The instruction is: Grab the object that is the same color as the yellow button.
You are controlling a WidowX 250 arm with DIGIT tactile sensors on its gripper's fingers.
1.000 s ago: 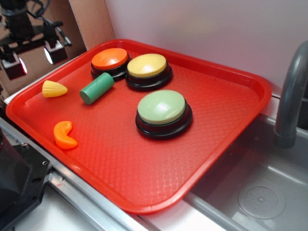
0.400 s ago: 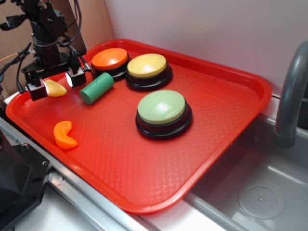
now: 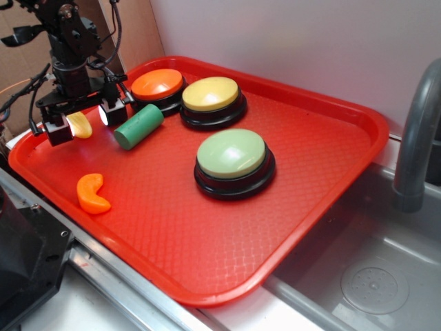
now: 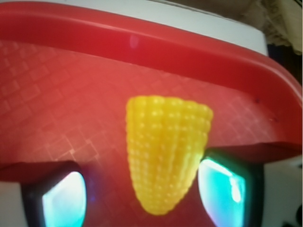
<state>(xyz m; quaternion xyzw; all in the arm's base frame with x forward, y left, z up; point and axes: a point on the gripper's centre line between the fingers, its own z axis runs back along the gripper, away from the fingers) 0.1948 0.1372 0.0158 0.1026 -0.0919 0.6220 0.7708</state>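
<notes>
The object, a small yellow toy corn cob [image 3: 82, 124] [image 4: 163, 151], lies on the red tray [image 3: 289, 227] near its far left rim. My gripper [image 3: 83, 121] [image 4: 144, 191] is down over it, open, with one finger [image 3: 58, 129] on the left and the other finger [image 3: 111, 114] on the right. In the wrist view the cob's tapered end sits between the two pads, close to the right pad [image 4: 222, 189] and well apart from the left pad [image 4: 64, 198]. The yellow button [image 3: 211, 94] stands at the back of the tray.
A green cylinder [image 3: 138, 126] lies just right of the gripper. An orange-topped button [image 3: 158, 85] and a light green button [image 3: 231, 154] stand on the tray, and an orange curved piece [image 3: 92, 194] lies near the front left. A sink [image 3: 365, 276] and faucet [image 3: 417, 138] are at right.
The gripper has come down from the upper left onto the tray and now straddles the corn cob. The cob has turned, and the other things have stayed where they were.
</notes>
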